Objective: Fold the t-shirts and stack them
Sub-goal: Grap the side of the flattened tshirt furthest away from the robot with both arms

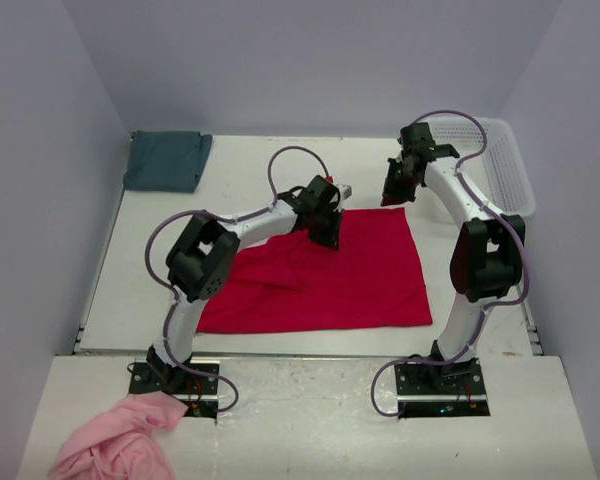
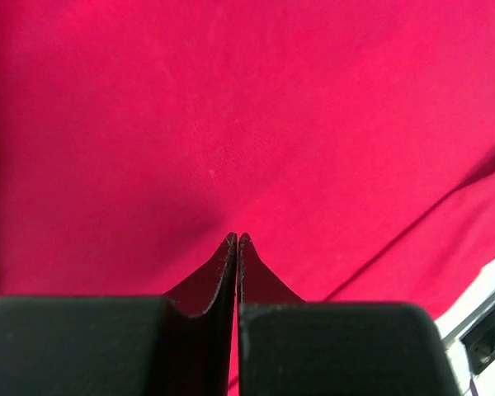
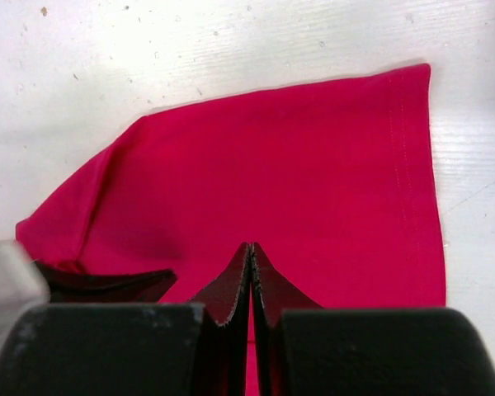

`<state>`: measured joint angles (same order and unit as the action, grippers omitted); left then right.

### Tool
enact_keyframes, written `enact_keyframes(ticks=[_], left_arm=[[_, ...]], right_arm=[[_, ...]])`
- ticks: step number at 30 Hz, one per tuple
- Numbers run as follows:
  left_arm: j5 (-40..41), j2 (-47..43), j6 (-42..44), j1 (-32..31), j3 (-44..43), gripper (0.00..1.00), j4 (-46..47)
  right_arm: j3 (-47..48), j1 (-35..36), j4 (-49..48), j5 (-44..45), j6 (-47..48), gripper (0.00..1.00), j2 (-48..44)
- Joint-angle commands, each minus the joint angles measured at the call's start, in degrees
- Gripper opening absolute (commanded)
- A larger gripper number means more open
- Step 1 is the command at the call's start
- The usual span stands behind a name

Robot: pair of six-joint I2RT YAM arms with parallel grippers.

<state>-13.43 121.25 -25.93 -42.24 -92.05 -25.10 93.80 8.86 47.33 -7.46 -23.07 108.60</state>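
Crimson cotton covers the middle of the white desk (image 1: 250, 165): the red t-shirt (image 1: 330, 280) lies spread there, its near edge fairly straight and close to the desk's front edge. Its left part is rumpled with a diagonal fold.

The left tool (image 1: 325, 228) sits at the shirt's far edge. In the left wrist view its fingers are pressed together, with a sliver of red between them, but it appears to pinch nothing. Red fabric fills nearly all of that view.

The right tool (image 1: 398, 190) is at the shirt's far right corner, where the red cloth lies flat on the desk. Its fingers are likewise closed on nothing, and ahead of them a stitched hem (image 3: 412, 165) runs along the cloth's right side over bare desk.

The teal t-shirt (image 1: 167, 160) lies folded in the far left corner, well apart from the red one, with open desk between them. A white basket (image 1: 520, 195) stands at the far right edge, near the right arm. A pink cloth (image 1: 115, 445) lies crumpled by the left arm's base.
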Motion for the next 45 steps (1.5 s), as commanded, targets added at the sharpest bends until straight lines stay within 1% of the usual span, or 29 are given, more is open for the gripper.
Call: enact_keyframes(ticks=[1,6,9,10,14,15,18,20,24,27,28,29,31,32,33,34,35,36,39,40,41,43,44,45], left_arm=[[-6.96,1.97,0.97,-0.65,-1.64,0.00,4.27],[-6.26,1.71,1.06,-0.83,2.39,0.00,5.15],[-3.89,0.92,0.36,-0.83,4.95,0.00,2.61],[-3.88,-0.30,-0.16,-0.83,7.13,0.00,2.78],[-3.01,-3.82,-1.93,-0.83,13.73,0.00,2.61],[-2.83,-4.61,-2.19,-0.83,14.78,0.00,2.43],[-3.36,-7.78,-2.63,-0.83,20.22,0.00,2.60],[-3.44,-9.98,-2.46,-0.83,22.60,0.00,3.04],[-4.84,-10.95,-2.10,-0.83,24.63,0.00,3.39],[-6.52,-11.21,-2.37,-0.92,25.69,0.00,4.80],[-6.87,-11.04,-2.37,-0.92,25.52,0.00,4.80],[-6.96,-11.04,-2.28,-1.09,25.34,0.00,4.80],[-6.35,-11.91,-2.11,-1.35,24.64,0.00,4.63],[-5.13,-12.44,-1.84,-1.70,24.12,0.00,4.28],[-1.72,-13.31,-0.80,-2.05,22.20,0.00,2.36],[0.40,-13.76,-0.26,-3.10,20.96,0.00,1.12],[2.86,-14.11,0.35,-3.55,17.64,0.00,-0.28],[7.58,-14.90,1.23,-4.07,15.78,0.00,-3.17],[13.15,-16.13,2.20,-5.75,9.63,0.00,-6.17],[13.60,-15.96,2.38,-5.92,6.22,0.00,-6.80],[14.82,-15.61,2.47,-6.01,4.44,0.00,-7.50],[14.75,-13.07,3.17,-5.93,0.40,0.00,-9.52],[14.31,-11.93,3.34,-6.01,-3.62,0.00,-9.96],[11.96,-9.22,3.95,-5.93,-5.58,0.00,-10.49]], right_arm=[[1.12,0.28,1.27,3.24,-0.66,0.00,-1.11],[3.84,0.28,2.68,4.21,-0.66,0.00,2.05],[5.78,0.28,4.79,5.88,-0.48,0.00,4.43],[6.04,0.10,5.22,6.23,-0.40,0.00,4.95],[8.41,-0.95,7.42,5.01,0.21,0.13,7.42],[8.50,-0.95,7.51,4.83,0.31,0.24,7.68],[9.12,-1.04,8.39,4.30,0.74,0.36,9.00],[9.56,-1.04,9.35,2.20,1.44,0.37,10.32],[10.26,-1.13,8.83,-0.18,1.36,0.41,11.98],[16.05,-0.95,12.59,-1.76,1.97,0.44,16.02],[18.07,-0.95,13.74,-2.20,2.41,0.45,17.25],[22.52,-0.87,15.32,-2.46,2.42,0.45,19.87],[25.11,-0.69,17.01,-2.29,2.07,0.44,20.86],[24.68,-0.60,16.48,-2.20,1.89,0.43,20.69],[23.63,-0.34,14.22,-2.29,1.80,0.43,18.95],[20.93,-0.25,12.80,-2.38,1.45,0.42,17.72],[19.51,-0.16,11.13,-2.99,1.36,0.42,16.57],[18.45,-0.16,9.20,-3.17,1.10,0.42,14.56],[17.47,-0.16,8.48,-4.22,1.19,0.42,13.84],[18.25,-0.16,8.74,-4.14,1.36,0.42,14.10],[18.96,-0.16,9.61,-4.14,1.45,0.42,14.53],[20.89,-0.16,10.76,-3.88,1.80,0.41,15.68],[21.07,-0.16,10.76,-4.05,1.89,0.42,15.86],[21.07,-0.16,10.42,-4.57,1.89,0.42,15.86]])
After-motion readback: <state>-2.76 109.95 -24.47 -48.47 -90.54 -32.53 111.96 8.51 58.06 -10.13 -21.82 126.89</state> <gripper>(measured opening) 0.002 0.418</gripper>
